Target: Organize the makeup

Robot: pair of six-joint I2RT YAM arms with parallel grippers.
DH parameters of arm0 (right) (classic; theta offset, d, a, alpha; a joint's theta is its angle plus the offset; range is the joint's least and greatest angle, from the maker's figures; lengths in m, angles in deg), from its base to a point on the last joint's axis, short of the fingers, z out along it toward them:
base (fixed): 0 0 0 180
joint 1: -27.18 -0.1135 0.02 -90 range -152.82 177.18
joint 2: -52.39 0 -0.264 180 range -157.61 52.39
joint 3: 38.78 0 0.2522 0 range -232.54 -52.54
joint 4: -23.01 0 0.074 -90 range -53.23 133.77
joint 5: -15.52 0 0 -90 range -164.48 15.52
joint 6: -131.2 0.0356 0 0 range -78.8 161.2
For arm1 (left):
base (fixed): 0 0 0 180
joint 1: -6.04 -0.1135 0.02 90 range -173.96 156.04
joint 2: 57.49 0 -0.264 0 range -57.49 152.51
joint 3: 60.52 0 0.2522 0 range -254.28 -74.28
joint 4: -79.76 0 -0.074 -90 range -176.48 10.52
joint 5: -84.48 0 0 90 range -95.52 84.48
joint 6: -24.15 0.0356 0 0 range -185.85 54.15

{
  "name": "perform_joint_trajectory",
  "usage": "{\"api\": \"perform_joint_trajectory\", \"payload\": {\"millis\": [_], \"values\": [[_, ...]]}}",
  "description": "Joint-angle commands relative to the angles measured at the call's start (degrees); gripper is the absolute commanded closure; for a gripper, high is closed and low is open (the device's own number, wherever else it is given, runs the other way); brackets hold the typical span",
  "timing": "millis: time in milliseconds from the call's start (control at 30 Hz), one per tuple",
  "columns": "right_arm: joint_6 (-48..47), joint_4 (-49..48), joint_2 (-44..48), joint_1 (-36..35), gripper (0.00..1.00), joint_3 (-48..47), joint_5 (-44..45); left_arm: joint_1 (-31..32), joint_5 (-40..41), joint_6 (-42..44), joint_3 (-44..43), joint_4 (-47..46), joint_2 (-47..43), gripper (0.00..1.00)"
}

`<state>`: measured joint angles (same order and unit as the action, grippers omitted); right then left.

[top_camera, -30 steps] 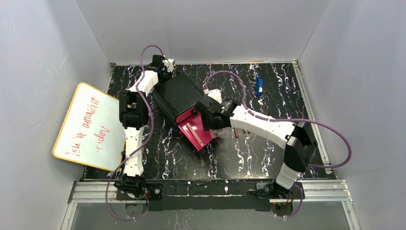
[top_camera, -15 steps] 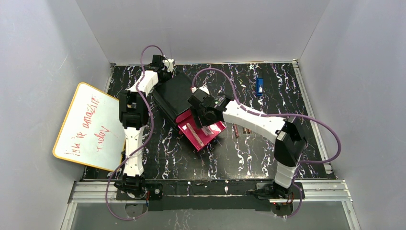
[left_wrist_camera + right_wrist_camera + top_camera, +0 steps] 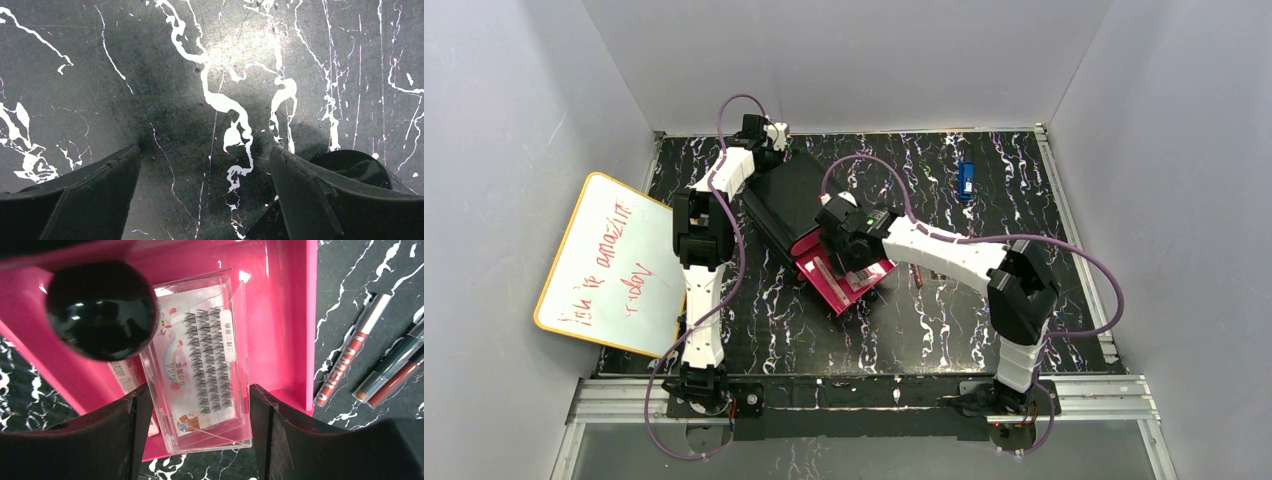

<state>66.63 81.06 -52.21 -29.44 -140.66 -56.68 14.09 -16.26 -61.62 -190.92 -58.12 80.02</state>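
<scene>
My right pincer (image 3: 194,400) gripped the clear lash case (image 3: 200,355) in the pink drawer (image 3: 285,315), its long axis running 12 to 6 between my fingers (image 3: 100,440); lip sticks (image 3: 350,360) lay at 3 o'clock.

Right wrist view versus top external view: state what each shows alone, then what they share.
Only the right wrist view: the lash rows inside the clear case, and the black round knob. Only the top view: the whiteboard, the blue object and the black box. Shared: the pink drawer and the lip sticks beside it.
</scene>
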Motion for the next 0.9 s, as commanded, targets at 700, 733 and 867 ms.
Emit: {"api": "perform_joint_trajectory", "payload": {"millis": [700, 733, 867], "values": [[-2.7, -3.4, 1.8, 0.9, 0.07, -1.8, 9.9, 1.1, -2.0, 0.2, -1.5, 2.9, -0.5, 0.02], [-3.2, -2.6, 3.0, 0.9, 0.07, -2.5, 10.9, 1.1, -2.0, 0.2, -1.5, 2.9, -0.4, 0.02], [-4.7, -0.5, 9.3, 0.8, 0.07, -3.7, 11.3, 1.1, -1.8, 0.2, -1.6, 3.0, -0.2, 0.02]]}}
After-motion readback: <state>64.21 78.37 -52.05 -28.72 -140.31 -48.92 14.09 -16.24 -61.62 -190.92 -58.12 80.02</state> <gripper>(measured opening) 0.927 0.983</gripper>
